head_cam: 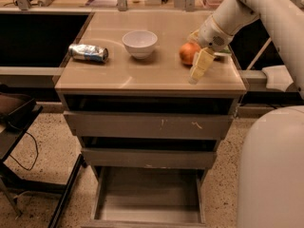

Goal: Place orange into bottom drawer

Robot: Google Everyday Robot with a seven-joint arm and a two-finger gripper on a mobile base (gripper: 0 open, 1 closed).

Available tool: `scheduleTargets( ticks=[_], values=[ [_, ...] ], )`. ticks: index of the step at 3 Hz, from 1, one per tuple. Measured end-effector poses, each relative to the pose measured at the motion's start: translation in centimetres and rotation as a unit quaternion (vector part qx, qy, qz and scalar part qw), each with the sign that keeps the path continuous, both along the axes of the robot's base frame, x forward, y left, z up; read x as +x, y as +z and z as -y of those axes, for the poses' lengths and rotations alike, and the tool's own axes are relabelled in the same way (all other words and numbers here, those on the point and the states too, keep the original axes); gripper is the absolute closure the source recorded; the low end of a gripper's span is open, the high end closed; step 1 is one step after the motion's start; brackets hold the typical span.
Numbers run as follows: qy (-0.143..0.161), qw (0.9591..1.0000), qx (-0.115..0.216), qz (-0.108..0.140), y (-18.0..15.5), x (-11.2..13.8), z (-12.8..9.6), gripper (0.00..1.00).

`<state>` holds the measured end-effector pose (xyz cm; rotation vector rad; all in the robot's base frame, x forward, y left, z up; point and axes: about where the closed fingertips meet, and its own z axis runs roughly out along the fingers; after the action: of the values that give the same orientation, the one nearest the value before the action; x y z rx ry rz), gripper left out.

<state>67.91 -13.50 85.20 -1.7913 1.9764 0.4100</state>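
The orange (pixel 189 53) sits on the cabinet top (pixel 142 72), right of centre. My gripper (pixel 199 66) hangs from the white arm just right of and in front of the orange, its pale fingers pointing down toward the top. The bottom drawer (pixel 148 194) is pulled open below, its flat floor bare. The two upper drawers are pushed in.
A white bowl (pixel 139 42) stands mid-top and a crushed silver can (pixel 89 52) lies at the left. The green snack bag is mostly hidden behind my arm. A dark chair (pixel 14 122) stands at the left. My white base (pixel 273 170) fills the lower right.
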Motion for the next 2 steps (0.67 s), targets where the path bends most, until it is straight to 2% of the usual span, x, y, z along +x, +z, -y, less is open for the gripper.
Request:
scheduleTargets(
  ticks=[1, 2],
  values=[
    [-0.002, 1.0000, -0.001, -0.002, -0.29, 1.58, -0.26, 0.00],
    [-0.002, 1.0000, 0.000, -0.003, -0.14, 1.66, -0.39, 0.00]
  ],
)
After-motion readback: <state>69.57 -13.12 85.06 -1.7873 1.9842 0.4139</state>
